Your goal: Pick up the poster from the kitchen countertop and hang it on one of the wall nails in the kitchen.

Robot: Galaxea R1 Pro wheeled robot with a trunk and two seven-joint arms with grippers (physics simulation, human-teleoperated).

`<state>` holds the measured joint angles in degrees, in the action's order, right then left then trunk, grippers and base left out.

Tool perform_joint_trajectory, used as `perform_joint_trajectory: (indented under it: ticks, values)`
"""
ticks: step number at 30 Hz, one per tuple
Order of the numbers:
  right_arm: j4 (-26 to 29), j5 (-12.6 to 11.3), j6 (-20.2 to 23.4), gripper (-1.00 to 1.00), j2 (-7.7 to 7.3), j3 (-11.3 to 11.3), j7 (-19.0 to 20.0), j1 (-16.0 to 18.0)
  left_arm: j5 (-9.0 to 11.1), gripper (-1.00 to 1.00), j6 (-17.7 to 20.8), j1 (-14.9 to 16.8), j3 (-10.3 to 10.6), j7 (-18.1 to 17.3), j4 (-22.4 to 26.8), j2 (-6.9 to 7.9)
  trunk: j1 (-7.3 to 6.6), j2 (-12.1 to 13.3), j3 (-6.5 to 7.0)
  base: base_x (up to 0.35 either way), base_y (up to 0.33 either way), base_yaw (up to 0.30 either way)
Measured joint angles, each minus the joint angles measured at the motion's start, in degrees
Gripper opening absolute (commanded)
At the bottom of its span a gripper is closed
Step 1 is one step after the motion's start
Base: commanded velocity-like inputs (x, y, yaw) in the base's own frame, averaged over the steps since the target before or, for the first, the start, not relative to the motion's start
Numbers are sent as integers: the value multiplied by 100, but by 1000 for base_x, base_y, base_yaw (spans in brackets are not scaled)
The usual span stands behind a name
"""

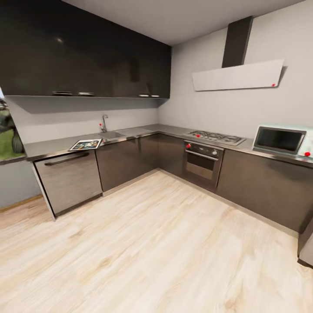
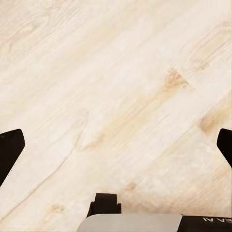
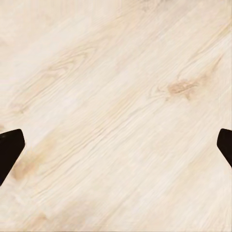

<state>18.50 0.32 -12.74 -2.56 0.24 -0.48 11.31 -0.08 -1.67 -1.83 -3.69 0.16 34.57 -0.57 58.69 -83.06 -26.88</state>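
On the kitchen countertop point(image 1: 52, 148) lies the poster point(image 1: 85, 144), far from both wide-spread fingers point(image 2: 9, 150).

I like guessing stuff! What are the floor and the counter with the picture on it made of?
The floor looks like pale wood planks: grain streaks and knots show, with a matte finish. The kitchen countertop looks like a smooth grey slab, maybe stone or laminate; I can't tell which. The poster lying on it seems to have a thin dark frame.

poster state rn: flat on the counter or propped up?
Flat. The poster lies face-up on the kitchen countertop, near its front edge, beside the sink. Nothing touches it.
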Motion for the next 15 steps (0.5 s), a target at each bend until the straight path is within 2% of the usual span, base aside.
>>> perform_joint_trajectory:
  ticks: [15]
  values:
    - [0, 0, 0, 100, -7, 0, 6, 0, 0, 100, 0, 0, -1, 0, 0, 0, 0, 0, 0, 333, 0, 290]
